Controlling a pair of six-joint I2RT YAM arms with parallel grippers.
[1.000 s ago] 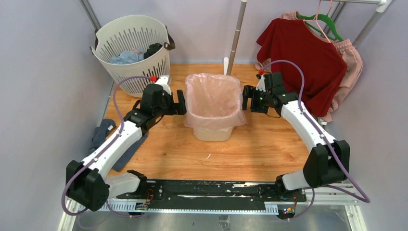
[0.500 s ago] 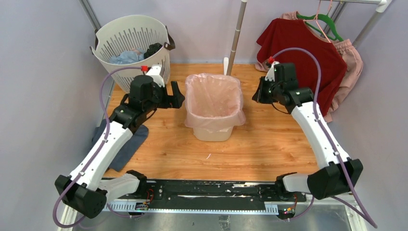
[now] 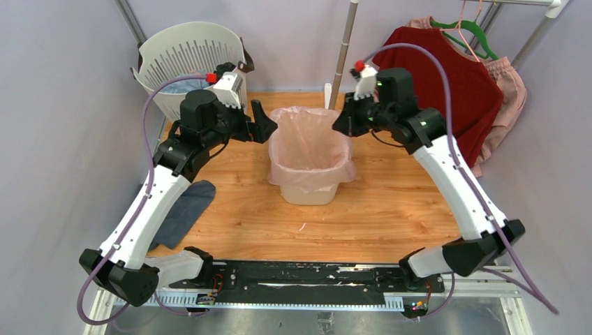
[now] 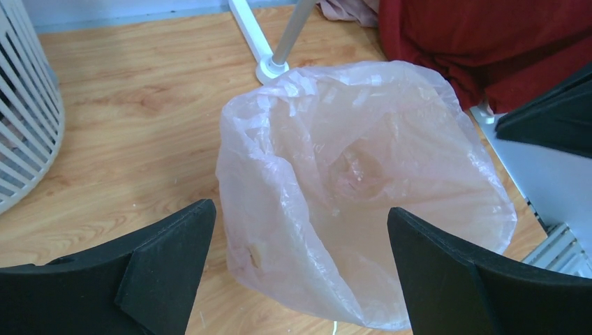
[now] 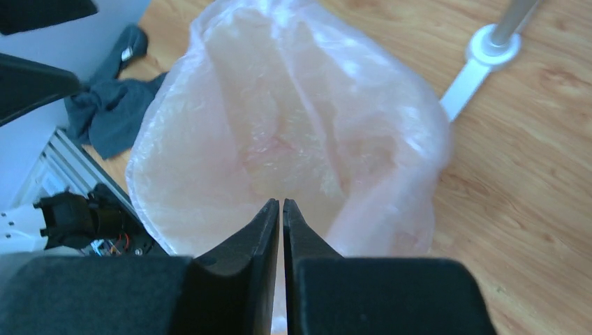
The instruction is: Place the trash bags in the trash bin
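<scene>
The trash bin (image 3: pixel 307 194) stands upright in the middle of the table (image 3: pixel 391 202), its long axis vertical and its mouth pointing up. The trash bag (image 3: pixel 307 146) lines it, open end up, with the crinkled hem folded over the rim and hanging down the outer walls. The left gripper (image 3: pixel 265 125) hangs just left of the bin's far-left corner, its fingers spread wide and touching nothing. The right gripper (image 3: pixel 342 125) sits over the far-right corner, its fingers pressed almost together; I cannot tell whether any film is pinched between them. A slotted white basket (image 3: pixel 188 52) stands far left, a blue-grey cloth (image 3: pixel 185 206) lies near left, and a red shirt (image 3: pixel 440 77) hangs far right
</scene>
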